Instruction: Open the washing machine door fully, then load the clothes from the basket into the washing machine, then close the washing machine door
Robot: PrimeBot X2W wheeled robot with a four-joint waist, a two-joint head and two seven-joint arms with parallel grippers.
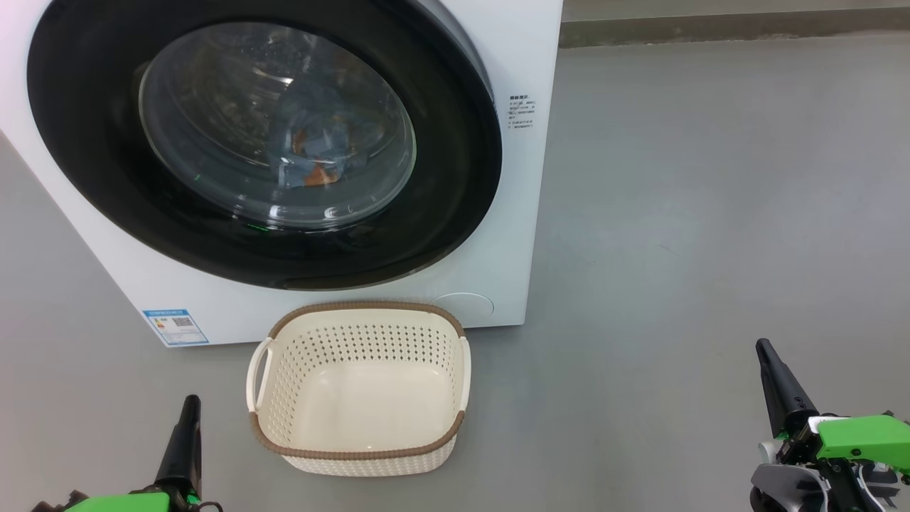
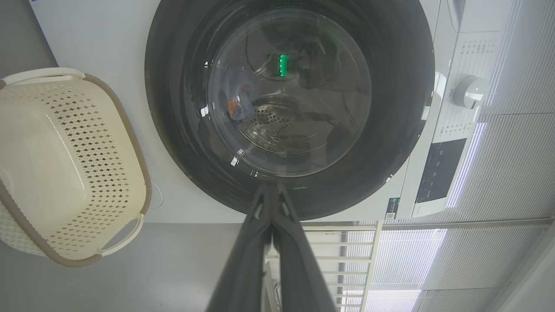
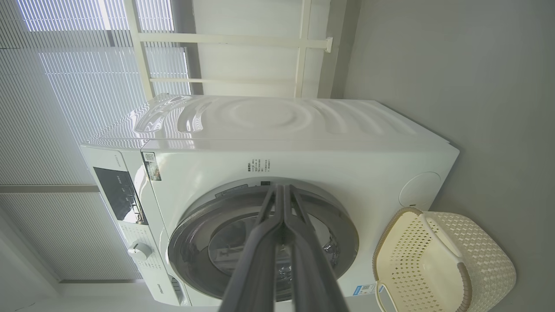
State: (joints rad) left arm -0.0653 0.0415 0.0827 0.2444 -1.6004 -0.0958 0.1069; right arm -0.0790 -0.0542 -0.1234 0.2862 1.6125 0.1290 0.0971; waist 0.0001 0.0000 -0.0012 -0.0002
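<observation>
The washing machine (image 1: 512, 213) stands ahead with its round black washing machine door (image 1: 455, 178) shut against the front. Through the glass window I see the clothes (image 1: 313, 153), blue fabric with orange marks, lying in the drum. The cream basket (image 1: 355, 453) sits on the floor just before the machine, its inside bare plastic. My left gripper (image 1: 190, 409) is shut at the lower left, beside the basket. My right gripper (image 1: 768, 355) is shut at the lower right, well away from it. In the left wrist view the shut left gripper (image 2: 271, 188) points at the door (image 2: 182, 108).
Grey floor (image 1: 711, 213) stretches to the right of the machine up to a low wall base (image 1: 711, 28). A dial (image 2: 470, 91) and a dark control panel (image 2: 440, 173) sit on the machine's front above the door. Window blinds (image 3: 65, 86) and a white rack (image 3: 225, 43) stand behind it.
</observation>
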